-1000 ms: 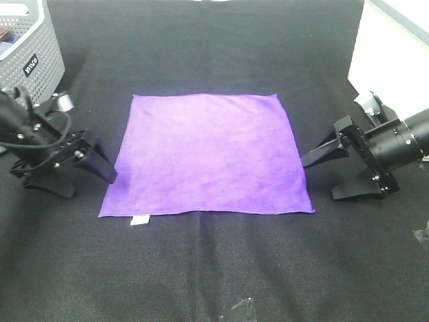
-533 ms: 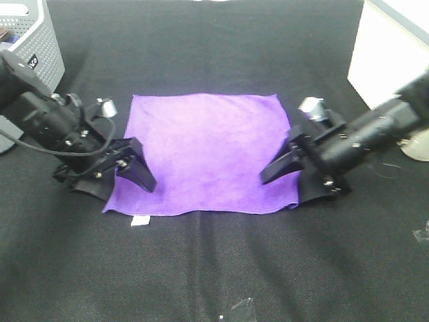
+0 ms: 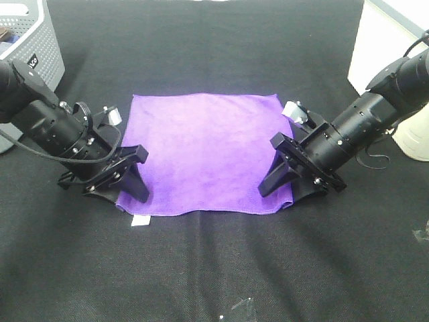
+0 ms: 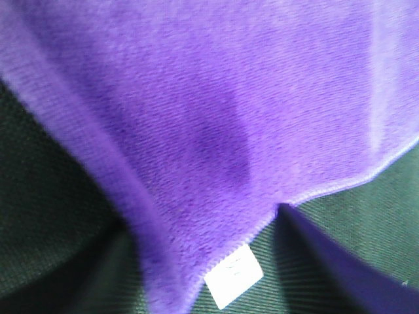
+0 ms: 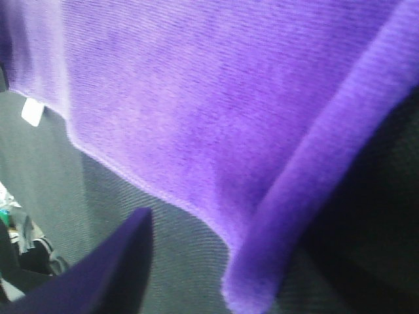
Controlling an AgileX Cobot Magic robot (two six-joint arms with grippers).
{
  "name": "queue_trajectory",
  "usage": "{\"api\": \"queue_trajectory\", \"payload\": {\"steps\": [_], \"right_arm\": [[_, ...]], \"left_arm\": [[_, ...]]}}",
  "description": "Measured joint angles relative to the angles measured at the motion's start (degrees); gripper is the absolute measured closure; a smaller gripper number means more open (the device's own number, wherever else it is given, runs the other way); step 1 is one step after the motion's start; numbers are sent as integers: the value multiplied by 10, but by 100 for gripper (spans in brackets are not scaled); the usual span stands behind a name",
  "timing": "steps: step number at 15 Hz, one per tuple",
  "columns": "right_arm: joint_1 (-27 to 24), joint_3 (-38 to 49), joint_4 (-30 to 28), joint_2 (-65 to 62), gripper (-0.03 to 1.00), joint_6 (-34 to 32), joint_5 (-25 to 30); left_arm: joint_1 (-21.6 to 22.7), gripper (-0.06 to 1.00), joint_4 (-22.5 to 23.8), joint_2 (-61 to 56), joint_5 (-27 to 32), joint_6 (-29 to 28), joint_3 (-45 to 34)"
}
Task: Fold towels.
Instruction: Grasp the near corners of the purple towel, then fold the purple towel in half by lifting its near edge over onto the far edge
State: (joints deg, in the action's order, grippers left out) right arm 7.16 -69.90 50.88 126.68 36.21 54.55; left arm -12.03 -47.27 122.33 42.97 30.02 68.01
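The purple towel (image 3: pixel 208 151) is spread flat at the middle of the black tabletop (image 3: pixel 214 275). It is judged light, soft and limp, likely to sag when lifted, so its near corners are best gripped. The left pincer (image 3: pixel 119 194) and right pincer (image 3: pixel 289 192) are spread wide, each straddling a near corner. Bare tabletop is seen beyond the far hem, and the grey basket (image 3: pixel 37 50) stands well apart.

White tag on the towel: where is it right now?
In the exterior high view the white tag sticks out from the near-left corner of the purple towel, on the left side, just nearer the camera than the left gripper.
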Motion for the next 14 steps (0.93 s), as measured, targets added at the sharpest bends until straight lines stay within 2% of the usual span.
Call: {"api": "queue_trajectory", "payload": {"steps": [1,4,6,10,14], "right_arm": [[0,0,-6,1,49,0,-7],[0,0,-33,1,79,0,-23],[0,0,-44,1,96,0,-28],[0,0,-46,1,96,-5,-17],[2,6,-78,-8,96,-44,36]], "left_arm": [[0,63,-1,3,1,0,0],[0,90,-6,16,8,1,1],[0,94,-1,19,17,3,6],[0,94,23,18,33,3,10],[-3,94,83,-26,42,-18,-10]]}}
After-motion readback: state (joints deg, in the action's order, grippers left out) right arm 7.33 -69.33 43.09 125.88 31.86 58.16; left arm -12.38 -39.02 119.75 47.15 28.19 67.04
